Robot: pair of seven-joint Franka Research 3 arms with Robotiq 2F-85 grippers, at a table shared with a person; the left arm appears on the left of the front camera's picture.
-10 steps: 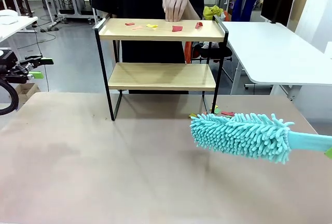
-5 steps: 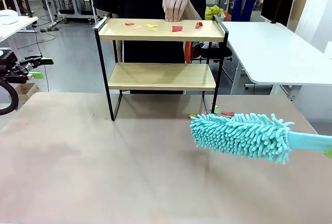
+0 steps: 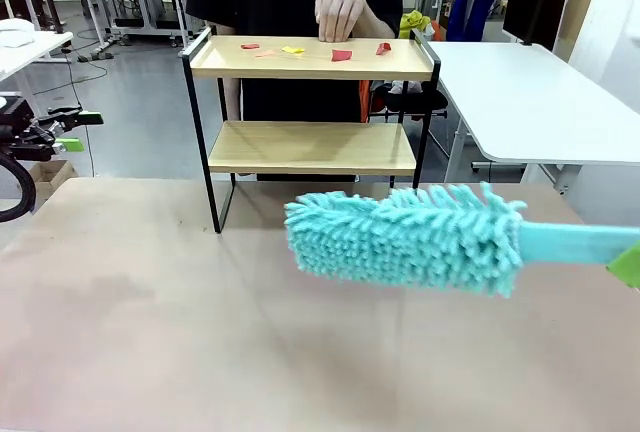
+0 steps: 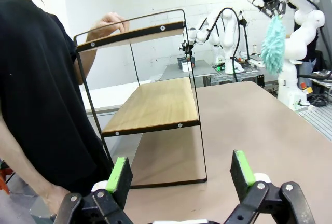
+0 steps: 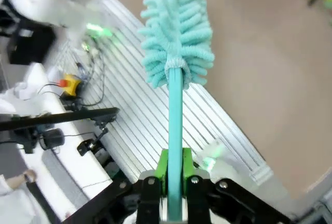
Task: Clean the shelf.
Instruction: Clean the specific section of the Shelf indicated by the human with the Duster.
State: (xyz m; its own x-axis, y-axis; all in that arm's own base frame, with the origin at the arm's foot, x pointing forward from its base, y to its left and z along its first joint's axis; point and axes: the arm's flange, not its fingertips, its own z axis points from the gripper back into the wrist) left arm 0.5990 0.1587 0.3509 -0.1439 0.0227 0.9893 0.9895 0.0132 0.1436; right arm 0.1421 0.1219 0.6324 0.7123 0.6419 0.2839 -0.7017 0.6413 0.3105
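Shelf (image 3: 310,102) sits at the far edge of my counter (image 3: 150,332), about the middle of the front view: two wooden boards in a thin black frame. The top board has a handful of small red and yellow scraps (image 3: 341,54) scattered on it.

A person stands right behind the shelf with one hand (image 3: 340,10) at the back rail of the top board, close to the scraps, so that side is pretty crowded.

My right gripper (image 5: 175,169) is clamped tight on the handle of a fluffy teal duster (image 3: 405,237). The duster hangs in the air over the counter, in front of the shelf's right half, with its head pointing toward my left. From the front camera it hides the foot of the shelf's right legs.

My left gripper (image 4: 181,175) is way off at the left edge, fingers spread wide with nothing between them, looking at the shelf end-on.

A white table (image 3: 530,92) stands just beside the shelf on the right, beyond the counter.
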